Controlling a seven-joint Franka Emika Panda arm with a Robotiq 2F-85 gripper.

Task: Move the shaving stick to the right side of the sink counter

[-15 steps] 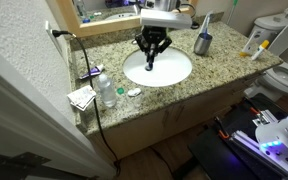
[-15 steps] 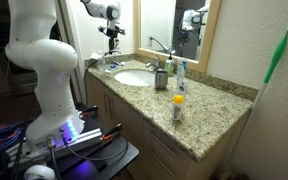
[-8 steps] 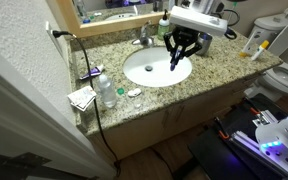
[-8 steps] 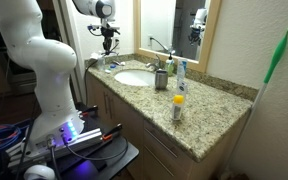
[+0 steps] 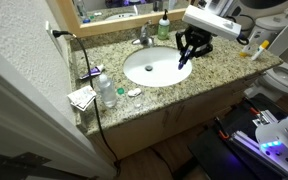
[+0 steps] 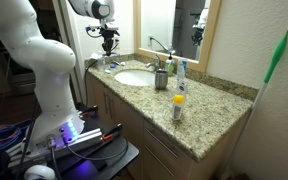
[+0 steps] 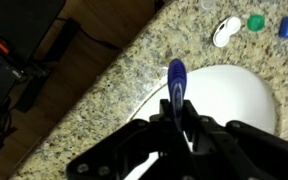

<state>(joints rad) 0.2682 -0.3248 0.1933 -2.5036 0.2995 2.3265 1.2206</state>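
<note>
My gripper (image 5: 187,55) hangs over the right rim of the white basin (image 5: 154,68) of the speckled granite sink counter (image 5: 209,70). It is shut on the shaving stick (image 7: 176,72), a slim dark blue stick that pokes out between the fingers (image 7: 177,108) in the wrist view. Below it in that view are the basin's edge (image 7: 239,95) and the granite (image 7: 109,90). In an exterior view the gripper (image 6: 109,42) is small at the far end of the counter, and the stick cannot be made out there.
A clear bottle, a small white flat item (image 5: 134,92) and a paper (image 5: 81,97) lie left of the basin. A yellow bottle (image 5: 252,46) stands at the right end. The chrome tap (image 5: 144,38) is behind the basin. A cup (image 6: 161,80) and bottles (image 6: 178,105) stand on the counter.
The gripper has moved with the stick from above the middle of the basin to its right rim. The things on the counter have not moved.
</note>
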